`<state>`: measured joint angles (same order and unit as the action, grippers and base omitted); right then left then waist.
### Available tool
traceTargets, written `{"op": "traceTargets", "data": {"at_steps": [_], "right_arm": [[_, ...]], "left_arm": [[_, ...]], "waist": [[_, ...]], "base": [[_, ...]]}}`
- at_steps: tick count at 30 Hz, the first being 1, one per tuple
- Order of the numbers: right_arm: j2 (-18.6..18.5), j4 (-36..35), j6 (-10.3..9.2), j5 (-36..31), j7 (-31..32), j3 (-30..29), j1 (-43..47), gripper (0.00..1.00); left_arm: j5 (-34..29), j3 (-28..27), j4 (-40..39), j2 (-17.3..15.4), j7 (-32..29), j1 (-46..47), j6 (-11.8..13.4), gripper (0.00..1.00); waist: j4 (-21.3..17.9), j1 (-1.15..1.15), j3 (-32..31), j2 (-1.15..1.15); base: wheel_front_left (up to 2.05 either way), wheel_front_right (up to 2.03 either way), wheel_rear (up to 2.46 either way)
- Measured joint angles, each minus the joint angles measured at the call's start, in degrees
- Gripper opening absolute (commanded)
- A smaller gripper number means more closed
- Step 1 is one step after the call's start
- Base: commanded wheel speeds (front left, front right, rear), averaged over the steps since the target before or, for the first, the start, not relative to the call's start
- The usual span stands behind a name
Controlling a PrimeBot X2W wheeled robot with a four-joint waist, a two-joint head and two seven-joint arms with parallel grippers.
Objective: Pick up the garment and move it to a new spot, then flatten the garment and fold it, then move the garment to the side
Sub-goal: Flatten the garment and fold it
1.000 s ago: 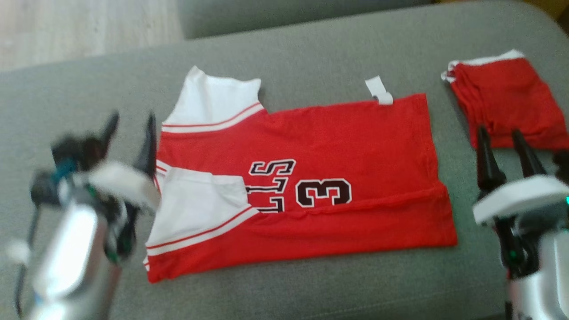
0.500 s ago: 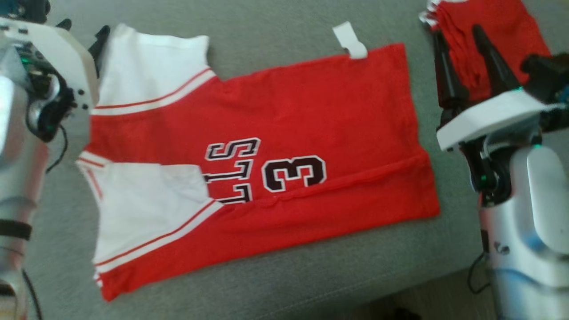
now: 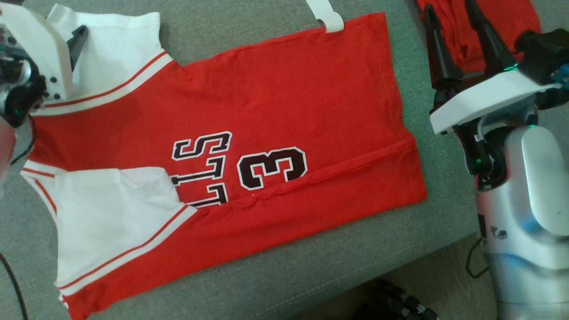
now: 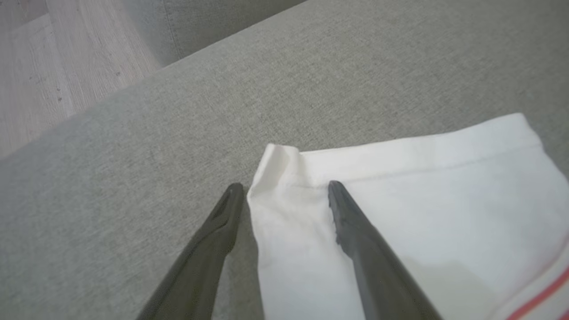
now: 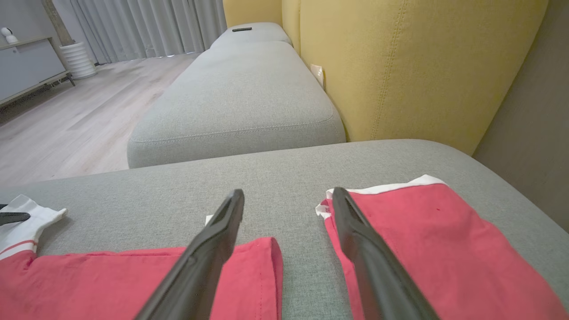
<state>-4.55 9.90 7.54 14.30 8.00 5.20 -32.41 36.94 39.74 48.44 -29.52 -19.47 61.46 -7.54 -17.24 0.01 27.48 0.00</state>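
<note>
Red-and-white jersey point(image 3: 266, 111), seemingly soft and limp, lies partly folded on grey sofa cushion point(image 3: 311, 275); best held at white sleeve corner point(image 4: 275, 155), straddled by spread left gripper point(image 4: 284, 186); right gripper point(image 5: 289, 193) likewise unclenched, empty.

A grey sofa seat point(image 3: 266, 284) bears a red jersey point(image 3: 266, 98) and folded red cloth point(image 5: 422, 240).

The red jersey point(image 3: 289, 89) bore the black, white-outlined letters "LLS" and, beside them, the number "3".
</note>
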Motion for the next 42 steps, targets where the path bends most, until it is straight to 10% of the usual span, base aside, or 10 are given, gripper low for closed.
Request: {"op": "traceTargets", "data": {"at_steps": [7, 8, 9, 26, 42], "right_arm": [[-0.8, 0.3, 0.0, 0.3, 0.0, -0.2, -0.4, 1.0], [-1.1, 0.4, 0.0, 0.3, 0.0, -0.3, -0.6, 1.0], [-1.3, 0.5, 0.0, 0.3, 0.0, -0.4, -1.0, 1.0], [-9.4, 6.4, 0.0, 1.7, 4.6, -0.4, -2.7, 1.0], [-19.0, 24.1, 0.0, 7.5, 10.1, 8.7, -5.4, 1.0]], "left_arm": [[4.9, 3.9, 1.5, -0.4, -1.1, 2.7, 0.0, 1.0], [5.9, 4.3, 1.6, -0.4, -1.5, 3.0, 0.0, 0.69], [6.6, 4.8, 1.6, -0.4, -1.7, 3.4, 0.0, 0.0], [7.5, 10.1, 0.7, 4.7, 18.8, 2.9, 0.0, 0.0], [6.5, 16.1, -12.1, 5.7, 21.4, -2.8, 0.1, 0.0]], "waist": [[0.0, -0.01, 0.7, 0.0], [0.1, -0.01, 0.8, 0.0], [0.2, -0.01, 0.8, 0.0], [9.3, -0.01, -4.5, 0.0], [19.1, -0.01, -7.5, 0.0]], "base": [[0.0, 0.0, 0.0], [0.0, 0.0, 0.0], [0.0, 0.0, 0.0], [0.0, 0.0, 0.0], [0.0, 0.0, 0.0]]}}
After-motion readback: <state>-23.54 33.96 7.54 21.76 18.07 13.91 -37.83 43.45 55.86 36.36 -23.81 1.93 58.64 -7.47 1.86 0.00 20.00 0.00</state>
